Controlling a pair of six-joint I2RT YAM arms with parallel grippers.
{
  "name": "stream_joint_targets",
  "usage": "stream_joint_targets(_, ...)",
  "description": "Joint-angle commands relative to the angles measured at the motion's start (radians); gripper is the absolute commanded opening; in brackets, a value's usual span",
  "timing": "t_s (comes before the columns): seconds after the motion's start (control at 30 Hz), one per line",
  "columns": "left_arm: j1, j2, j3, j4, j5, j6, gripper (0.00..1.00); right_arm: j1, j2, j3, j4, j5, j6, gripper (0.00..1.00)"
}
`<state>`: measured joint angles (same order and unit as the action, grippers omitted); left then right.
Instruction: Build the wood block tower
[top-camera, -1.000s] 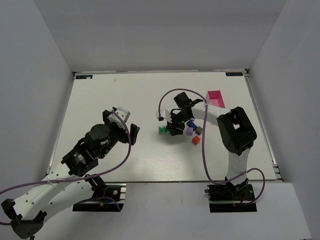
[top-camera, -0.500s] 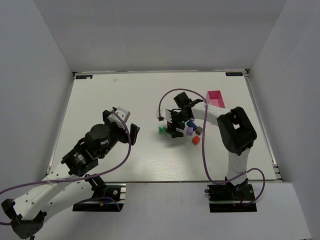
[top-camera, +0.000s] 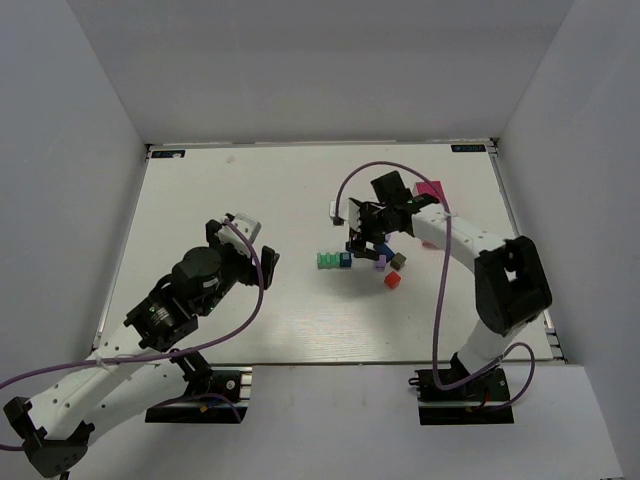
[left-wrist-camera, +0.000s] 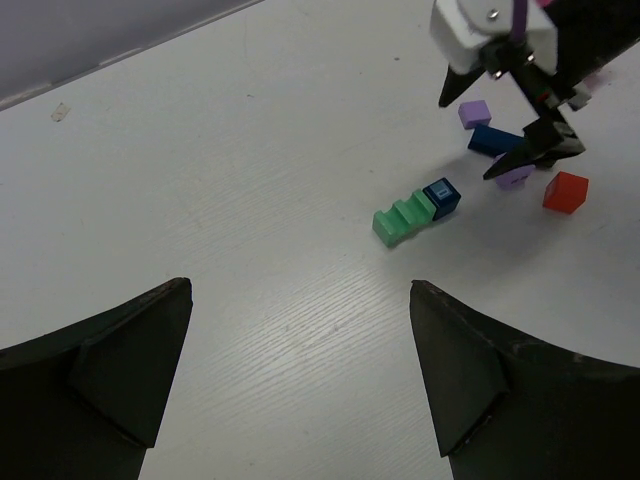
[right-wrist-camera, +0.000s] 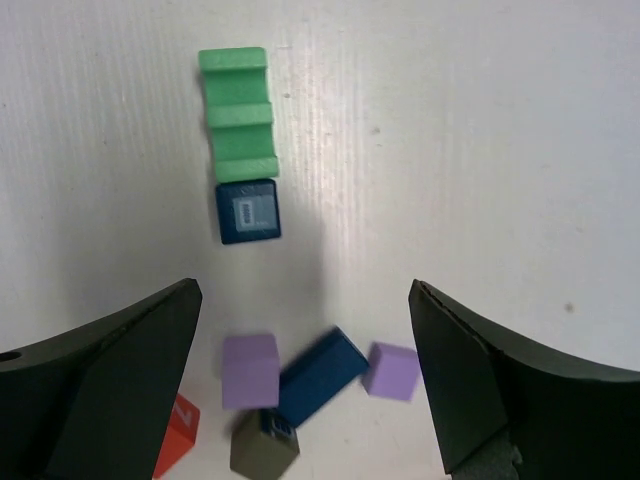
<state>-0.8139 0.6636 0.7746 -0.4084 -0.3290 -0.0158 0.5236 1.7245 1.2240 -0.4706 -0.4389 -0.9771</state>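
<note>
The wood blocks lie in a single layer on the worktop (top-camera: 220, 190), right of centre, in two groups. A green stepped block (right-wrist-camera: 238, 115) and a dark blue cube (right-wrist-camera: 248, 210) touch end to end in a short row. In the top view its long axis runs left to right, with the green piece on the left. The green block's ridges run across that axis.

Just right of the row is a loose cluster. A blue bar (right-wrist-camera: 322, 376) lies at a slant between a purple cube (right-wrist-camera: 249, 370) and a second purple cube (right-wrist-camera: 391, 370). A grey-brown cube (right-wrist-camera: 264, 446) sits at the bar's near end, and a red cube (right-wrist-camera: 176, 450) is a little apart.

The right tool (right-wrist-camera: 305, 287) hovers over the cluster, its jaws spread wide and holding nothing.

Behind the right arm, a pink box (top-camera: 432, 189) is partly hidden; what is in it cannot be told.

The left tool (left-wrist-camera: 300, 290) hangs well to the left, jaws wide apart and empty, facing the blocks.
</note>
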Motion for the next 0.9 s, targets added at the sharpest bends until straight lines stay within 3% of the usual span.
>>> stream_joint_targets(0.0,0.005,-0.002,-0.009,0.039,-0.007,0.002,1.0,-0.019,-0.107,-0.038,0.03,0.02,0.034,0.9)
stream_joint_targets(0.07,0.005,-0.002,-0.02,0.054,0.016,0.002,1.0,-0.036,-0.143,-0.069,0.147,0.068,0.14,0.9)
stream_joint_targets(0.13,0.005,0.01,-0.031,0.078,0.045,-0.015,1.0,-0.06,-0.207,-0.087,0.206,0.176,0.361,0.9)
stream_joint_targets(0.23,0.005,0.089,-0.008,0.08,0.105,-0.024,1.0,-0.102,-0.226,-0.048,0.184,0.172,0.489,0.9)
stream_joint_targets(0.33,0.005,0.206,0.061,0.05,0.142,-0.07,0.94,-0.105,-0.253,-0.043,0.106,0.149,0.477,0.76)
stream_joint_targets(0.4,0.005,0.31,0.123,0.008,0.171,-0.081,0.74,-0.108,-0.301,-0.087,0.101,0.123,0.459,0.48)
stream_joint_targets(0.47,0.005,0.373,0.179,-0.024,0.185,-0.09,0.55,-0.105,-0.345,-0.13,0.08,0.123,0.405,0.28)
stream_joint_targets(0.5,0.005,0.398,0.19,-0.035,0.185,-0.09,0.32,-0.106,-0.362,-0.148,0.075,0.109,0.352,0.23)
stream_joint_targets(0.6,0.005,0.456,0.199,-0.044,0.185,-0.09,0.17,-0.105,-0.437,-0.221,0.006,0.048,0.189,0.2)
stream_joint_targets(0.63,0.005,0.456,0.189,-0.027,0.185,-0.09,0.21,-0.105,-0.456,-0.254,-0.034,0.014,0.154,0.2)
stream_joint_targets(0.67,0.005,0.467,0.175,-0.018,0.185,-0.081,0.31,-0.105,-0.466,-0.261,-0.055,-0.006,0.005,0.24)
stream_joint_targets(0.7,0.005,0.467,0.175,-0.009,0.185,-0.081,0.61,-0.106,-0.471,-0.279,-0.098,-0.07,-0.052,0.36)
stream_joint_targets(0.73,0.005,0.476,0.164,-0.009,0.185,-0.081,0.7,-0.105,-0.471,-0.3,-0.114,-0.083,-0.093,0.41)
stream_joint_targets(0.8,0.005,0.476,0.164,-0.009,0.174,-0.058,0.77,-0.105,-0.459,-0.325,-0.108,-0.084,-0.197,0.48)
stream_joint_targets(0.87,0.005,0.461,0.164,-0.023,0.151,-0.044,0.81,-0.105,-0.409,-0.319,-0.067,-0.086,-0.201,0.53)
